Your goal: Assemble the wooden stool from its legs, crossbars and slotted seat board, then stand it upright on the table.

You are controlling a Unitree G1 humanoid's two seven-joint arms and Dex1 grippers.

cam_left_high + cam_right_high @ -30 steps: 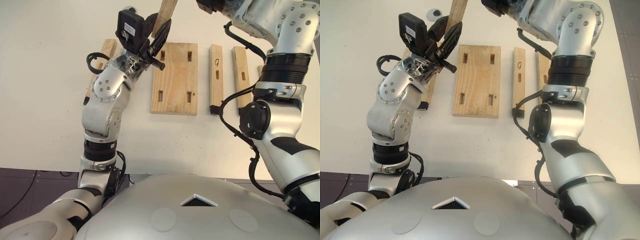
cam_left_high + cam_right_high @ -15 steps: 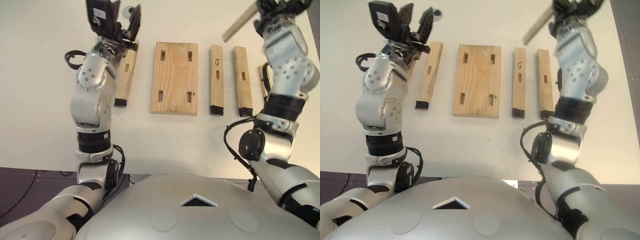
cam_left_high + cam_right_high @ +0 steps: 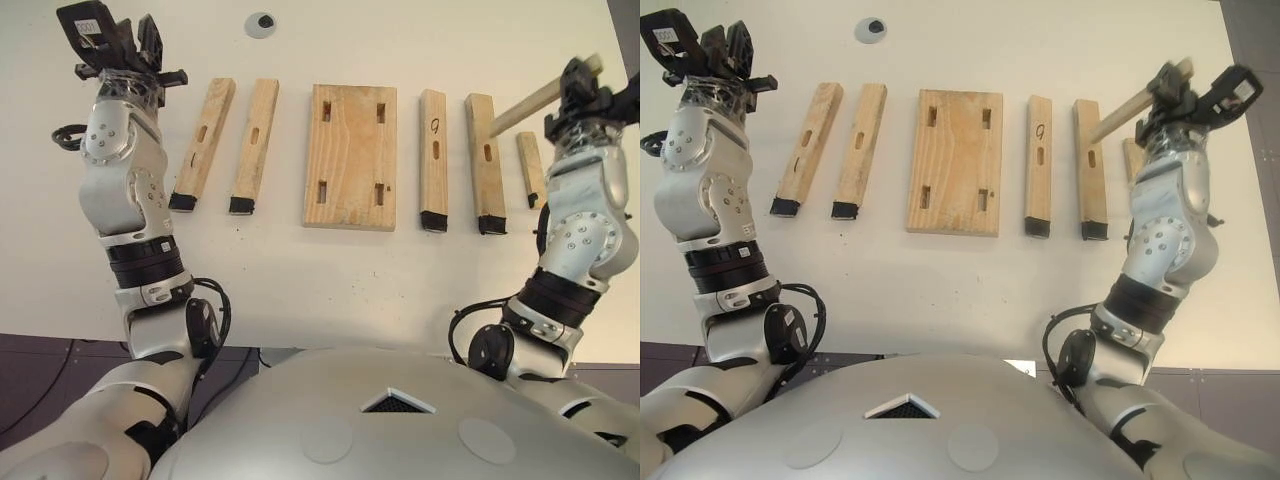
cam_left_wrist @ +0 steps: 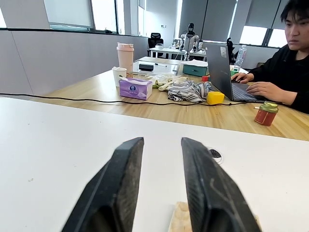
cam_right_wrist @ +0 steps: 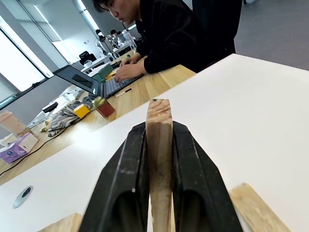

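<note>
The slotted seat board point(image 3: 349, 157) lies flat in the middle of the white table point(image 3: 330, 270), its four slots facing up. Four wooden legs lie flat beside it, two on each side, all roughly parallel to the board's long edges with their dark-capped ends toward the robot. The outer left leg point(image 3: 203, 143) is slightly angled and the inner left leg point(image 3: 253, 145) lies just beside it. On the other side, the inner right leg point(image 3: 432, 158) is near the board, and the outer right leg point(image 3: 483, 162) is just beyond that. None of the legs touches the board. A shorter wooden piece point(image 3: 531, 169) lies at the far right, partly hidden behind the right arm. The right gripper point(image 5: 159, 128) is raised over that right end of the table, its two fingers clamped on a crossbar point(image 3: 520, 108). The crossbar is in the air and juts out past the fingertips at a slant. The left gripper point(image 4: 161, 141) is raised at the far left corner, beyond the outer left leg, with its fingers parted and nothing between them. A small round grommet point(image 3: 263, 23) sits in the tabletop at the far edge.
</note>
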